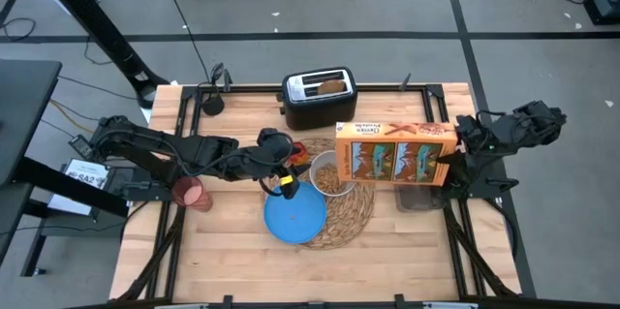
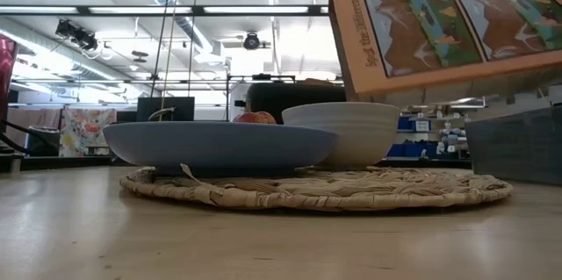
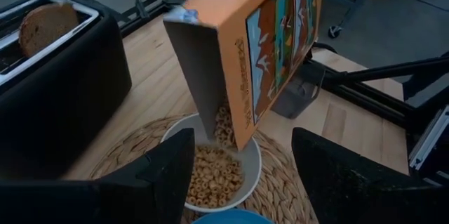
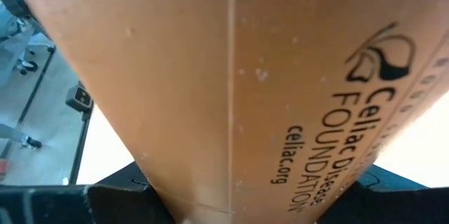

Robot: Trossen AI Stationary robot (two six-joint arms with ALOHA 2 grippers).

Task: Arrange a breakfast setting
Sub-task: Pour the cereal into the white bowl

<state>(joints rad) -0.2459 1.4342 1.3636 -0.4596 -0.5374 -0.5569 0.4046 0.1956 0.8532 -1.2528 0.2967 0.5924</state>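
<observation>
An orange cereal box [image 1: 397, 154] is tipped with its open end [image 3: 210, 112] over the white bowl [image 1: 329, 175]. Cereal rings [image 3: 214, 175] fall into the bowl. The bowl and the round blue plate [image 1: 295, 214] sit on the woven straw placemat [image 1: 354, 214]. My right gripper [image 1: 449, 160] is shut on the box. My left gripper [image 1: 278, 171] is open and empty above the near-left side of the bowl. The red fruit [image 2: 256, 118] shows behind the plate. The pink cup [image 1: 191, 193] stands at the left. The toast [image 1: 331, 84] sticks out of the toaster. The spoon is out of view. My right gripper pinches the box near its closed end [image 4: 231, 182] between its two fingers [image 4: 119, 189], one on each broad face. The fingers come roughly level from the table's right side. The box is lifted clear and slants with its open end down toward the left, over the bowl.
The black toaster [image 1: 320, 98] stands at the far edge behind the bowl. A dark tray [image 1: 418, 196] lies under the box at the right. There is bare wood at the near edge [image 1: 291, 270] and near left of the table.
</observation>
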